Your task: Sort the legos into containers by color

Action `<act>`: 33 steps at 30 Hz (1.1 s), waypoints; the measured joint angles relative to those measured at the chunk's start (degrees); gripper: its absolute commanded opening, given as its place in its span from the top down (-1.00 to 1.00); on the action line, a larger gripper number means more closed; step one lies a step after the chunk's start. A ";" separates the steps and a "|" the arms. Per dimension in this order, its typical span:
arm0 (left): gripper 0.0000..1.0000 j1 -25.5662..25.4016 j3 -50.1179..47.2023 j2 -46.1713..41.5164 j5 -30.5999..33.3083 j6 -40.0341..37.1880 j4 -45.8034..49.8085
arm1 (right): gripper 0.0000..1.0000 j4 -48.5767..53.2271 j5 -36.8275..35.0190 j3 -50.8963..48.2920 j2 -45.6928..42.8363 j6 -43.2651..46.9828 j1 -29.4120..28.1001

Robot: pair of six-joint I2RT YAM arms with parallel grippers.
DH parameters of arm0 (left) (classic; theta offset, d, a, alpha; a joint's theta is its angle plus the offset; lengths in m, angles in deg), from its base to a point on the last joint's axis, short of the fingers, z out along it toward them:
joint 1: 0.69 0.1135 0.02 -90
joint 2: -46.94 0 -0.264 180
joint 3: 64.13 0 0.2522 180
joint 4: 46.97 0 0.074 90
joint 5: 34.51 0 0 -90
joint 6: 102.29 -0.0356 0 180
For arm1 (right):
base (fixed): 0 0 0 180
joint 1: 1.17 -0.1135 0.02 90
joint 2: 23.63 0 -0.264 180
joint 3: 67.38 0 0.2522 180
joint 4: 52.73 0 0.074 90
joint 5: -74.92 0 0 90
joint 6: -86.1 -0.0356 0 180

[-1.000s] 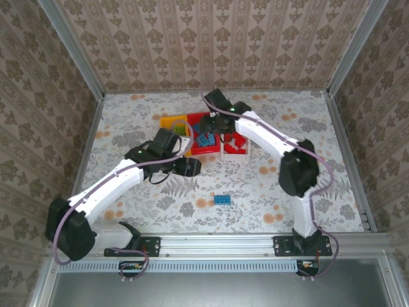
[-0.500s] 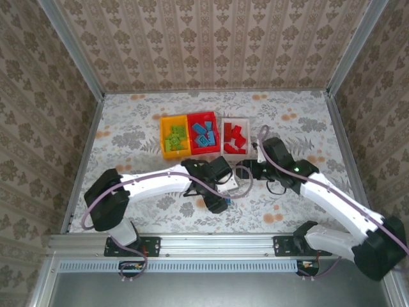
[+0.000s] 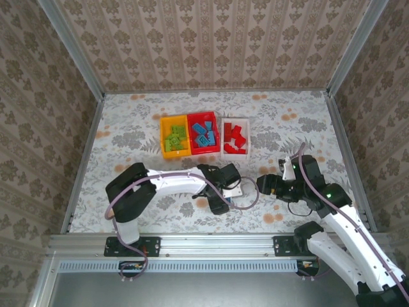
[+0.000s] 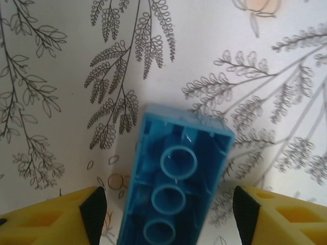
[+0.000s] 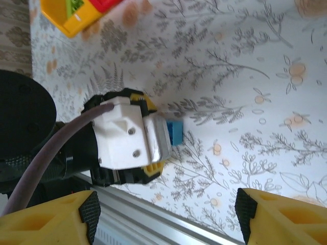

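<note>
Within the last second the left hand [image 4: 168,213] had swung away from the containers and come down over the one loose blue brick [image 4: 176,189]. The brick lay hollow side up on the table [image 4: 51,61] between its spread fingers, untouched. The right hand [image 5: 166,217], also spread and empty, had pulled back. Pinching that brick and carrying it to the red container [image 3: 203,114] seemed all that remained.

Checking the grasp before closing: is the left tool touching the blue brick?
Apart. In the left wrist view, tablecloth shows between the blue brick and each finger of the left tool.
</note>
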 measured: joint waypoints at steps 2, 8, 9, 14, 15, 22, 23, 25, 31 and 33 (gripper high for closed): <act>-0.30 0.00 0.83 1.18 0.50 0.04 -0.07 | -0.44 0.02 0.37 0.00 0.85 -0.22 0.11; 0.29 0.00 2.82 2.67 0.55 1.25 0.26 | -0.41 0.00 1.22 0.00 2.05 -0.44 0.22; 0.36 0.00 2.86 2.71 0.50 1.38 0.04 | -0.41 -0.02 1.27 0.00 2.25 -0.44 0.22; 0.55 0.24 2.95 2.47 0.52 2.86 -0.17 | -0.35 -0.11 2.12 0.00 3.48 -0.39 0.22; 0.56 0.48 2.95 2.45 0.46 3.52 -0.20 | -0.34 -0.17 2.23 0.00 3.67 -0.35 0.22; 0.57 8.13 3.78 -2.82 1.16 11.52 0.92 | -0.33 -6.14 2.54 0.26 3.19 -0.31 0.22; 0.57 9.70 4.66 -3.82 1.25 12.66 1.29 | -0.33 -8.50 2.51 0.26 3.06 -0.61 0.22; 0.57 13.79 7.87 -5.25 1.33 15.32 1.84 | -0.33 -14.49 2.43 0.15 3.04 -1.16 0.20; 0.57 25.31 20.24 -2.71 1.38 22.60 3.56 | -0.37 -30.99 -0.76 -0.13 8.28 -0.22 -0.92; 0.57 28.48 25.70 0.85 1.53 25.05 4.46 | -0.38 -35.54 -2.47 -0.04 11.58 1.42 -1.90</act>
